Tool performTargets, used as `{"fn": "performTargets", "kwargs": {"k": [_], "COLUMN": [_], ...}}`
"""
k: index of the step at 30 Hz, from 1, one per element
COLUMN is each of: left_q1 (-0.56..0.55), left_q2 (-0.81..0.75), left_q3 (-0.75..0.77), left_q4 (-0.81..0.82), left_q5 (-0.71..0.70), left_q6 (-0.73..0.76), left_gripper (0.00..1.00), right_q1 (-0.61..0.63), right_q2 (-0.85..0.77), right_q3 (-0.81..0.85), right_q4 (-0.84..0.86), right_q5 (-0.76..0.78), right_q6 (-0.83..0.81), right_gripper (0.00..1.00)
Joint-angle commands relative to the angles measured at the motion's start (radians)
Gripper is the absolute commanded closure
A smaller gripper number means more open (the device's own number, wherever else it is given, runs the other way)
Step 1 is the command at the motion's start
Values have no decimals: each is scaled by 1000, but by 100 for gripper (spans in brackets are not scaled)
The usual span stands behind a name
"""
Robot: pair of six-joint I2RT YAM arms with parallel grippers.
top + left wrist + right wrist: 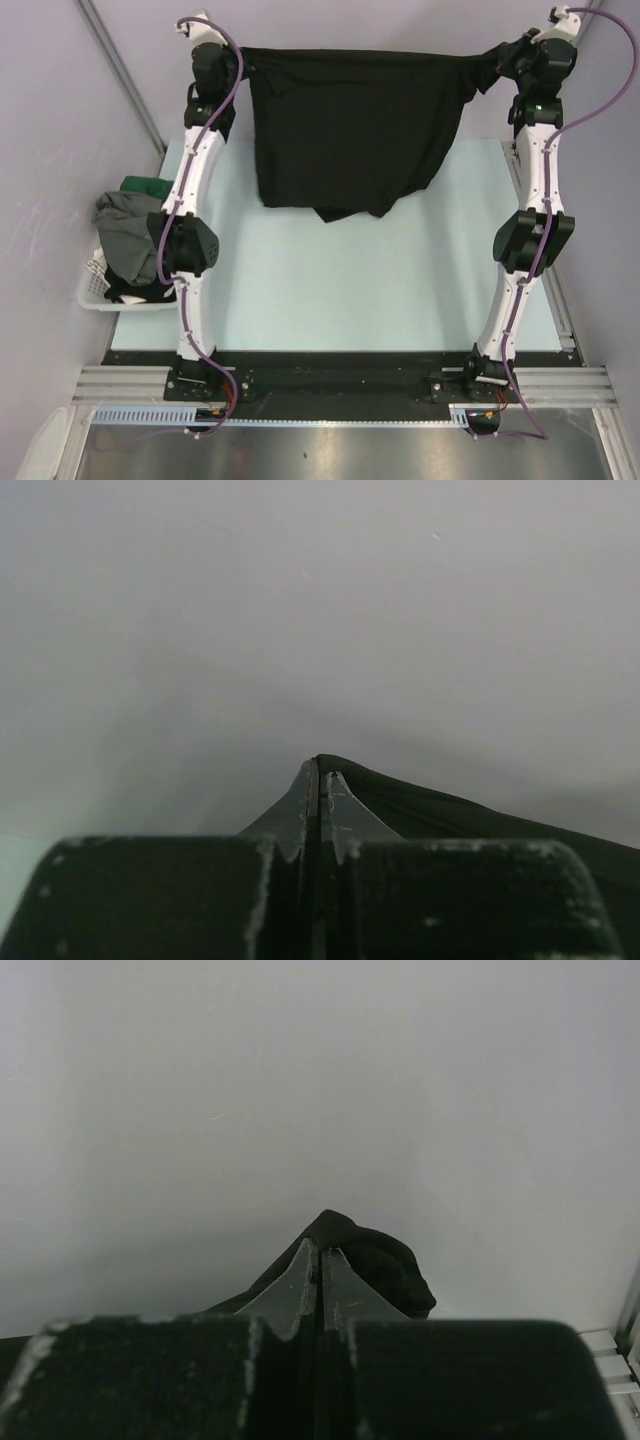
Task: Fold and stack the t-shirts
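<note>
A black t-shirt (350, 125) hangs stretched between both arms at the far side of the table, its lower part draped down onto the pale table top. My left gripper (238, 62) is shut on its left top corner; in the left wrist view the pinched jaws (319, 768) hold dark cloth (450, 815) running off to the right. My right gripper (497, 62) is shut on the right top corner, with a bunched black fold (385, 1260) poking out past the fingertips (321, 1248). More t-shirts, grey (125, 235) and dark green (148, 187), lie heaped at the left.
A white slatted basket (95, 290) holds the heap of shirts off the table's left edge. The pale table top (350, 290) lies between the two arms. A plain grey wall stands behind the held shirt.
</note>
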Motion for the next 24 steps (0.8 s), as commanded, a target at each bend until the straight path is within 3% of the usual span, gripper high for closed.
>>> {"fn": "performTargets", "kwargs": {"k": [1, 9, 15, 17, 19, 21, 23, 24], "left_q1": [20, -8, -12, -12, -15, -11, 4, 38], "left_q2": [-29, -64, -182, -278, -425, -539, -610, -595], "left_q3": [76, 68, -73, -204, -437, -714, -806, -735], "left_q4": [91, 169, 99, 82, 129, 312, 387, 332], "left_q5": [-57, -85, -155, -160, -204, -262, -260, -228], "left_q6": [-24, 103, 246, 267, 292, 327, 338, 305], "left_gripper": [100, 100, 100, 100, 100, 100, 100, 100], "right_q1": [-79, -85, -99, -99, -97, -99, -105, -105], "right_q2": [4, -7, -70, -132, -209, -254, -257, -251], "right_q3": [94, 148, 126, 82, -15, -105, -115, -98], "right_q4": [157, 228, 221, 164, 100, 87, 90, 113], "right_q5": [19, -78, -147, -190, -202, -188, -158, -146], "right_q6": [62, 113, 136, 123, 108, 59, 50, 50], "right_gripper": [100, 100, 100, 100, 100, 100, 100, 100]}}
